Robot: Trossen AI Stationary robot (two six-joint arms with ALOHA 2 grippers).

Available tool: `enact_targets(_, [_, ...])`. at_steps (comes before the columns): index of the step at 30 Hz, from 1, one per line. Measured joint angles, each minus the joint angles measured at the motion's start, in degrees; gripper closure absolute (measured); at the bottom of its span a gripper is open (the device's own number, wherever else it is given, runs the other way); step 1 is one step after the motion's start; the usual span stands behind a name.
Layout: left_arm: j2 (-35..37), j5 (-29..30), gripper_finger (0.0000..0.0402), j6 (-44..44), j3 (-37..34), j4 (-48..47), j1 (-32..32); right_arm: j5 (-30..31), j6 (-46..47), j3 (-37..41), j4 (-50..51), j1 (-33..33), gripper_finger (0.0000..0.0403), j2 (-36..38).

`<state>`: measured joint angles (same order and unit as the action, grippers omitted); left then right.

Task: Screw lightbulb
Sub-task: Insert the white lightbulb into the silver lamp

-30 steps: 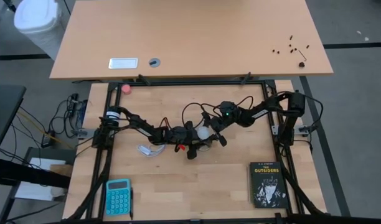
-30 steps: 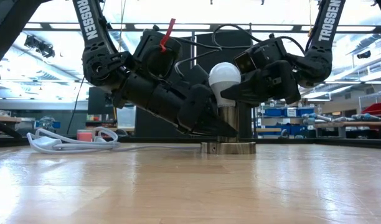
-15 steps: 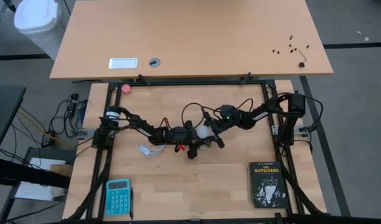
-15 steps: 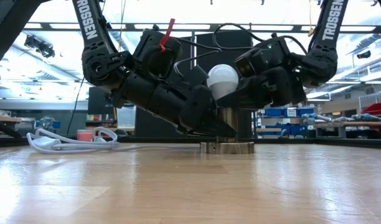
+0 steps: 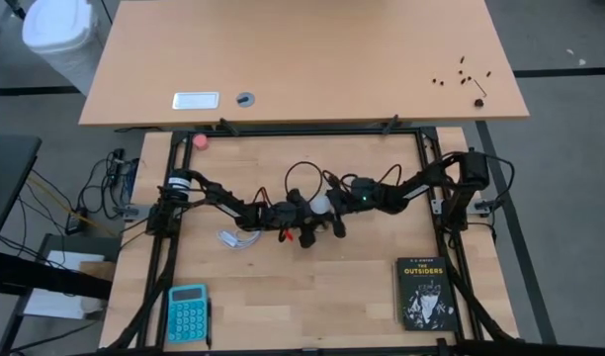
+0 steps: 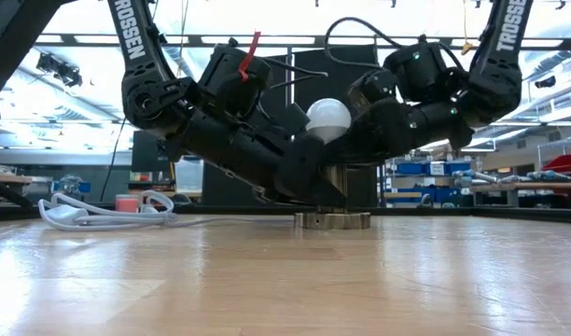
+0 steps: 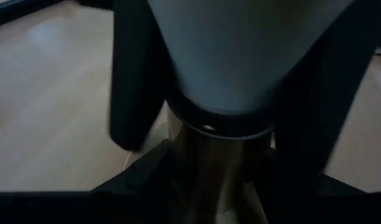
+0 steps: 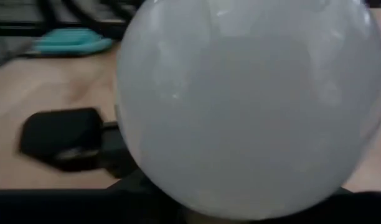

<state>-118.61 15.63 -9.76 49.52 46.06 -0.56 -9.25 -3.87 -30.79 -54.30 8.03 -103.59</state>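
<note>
On the slatted wooden table (image 5: 283, 287), reading left to right, we list first the teal calculator (image 5: 188, 311) at the near left corner, well apart from the work and idle. Next we list a loop of white cord (image 6: 99, 210) lying flat left of centre; we judge it to be the socket's lead, left slack so the base can sit undisturbed. Next comes the left gripper (image 5: 304, 220), reaching in low from the left: its two dark fingers (image 7: 136, 93) stand on either side of the metallic socket (image 6: 332, 220), and we judge this hold is there to brace the base so it cannot spin; whether the fingers actually press on it we cannot tell. Item four is the lightbulb (image 6: 328, 119), upright at the table's centre, its neck seated in the top of the socket as the left wrist view shows. Item five is the right gripper (image 5: 329, 205), coming from the right and closed on the bulb's white globe, which fills its wrist view; we judge that grip serves to twist the bulb home. How far the thread is engaged is hidden. Last, a dark paperback book (image 5: 423, 293) rests at the near right, clear of both arms.
</note>
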Motion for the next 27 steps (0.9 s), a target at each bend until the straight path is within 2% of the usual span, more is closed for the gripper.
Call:
enact_targets(6, [-0.1,4.96,0.0195,-1.74,0.06,0.2,-0.34,16.5,5.82,-0.07,-0.16,-3.99,0.0238,-0.2])
enact_targets(13, [-0.17,6.66,0.0195,-2.73,0.13,0.44,-0.23,30.57,15.26,-0.07,-0.17,-6.84,0.0241,-0.34])
enact_targets(17, [-0.17,6.68,0.0195,-2.72,0.13,0.44,-0.29,31.35,13.96,-0.14,-0.28,-7.99,0.0241,-0.37])
enact_targets(21, [-0.17,6.64,0.0195,-2.68,0.13,0.44,-0.36,28.45,10.78,-0.22,-0.1,-8.24,0.0235,-0.35])
enact_targets(27, [-0.15,6.0,0.0195,-2.61,0.13,0.44,-0.61,19.47,9.31,-0.17,-0.12,-5.37,0.0172,-0.33])
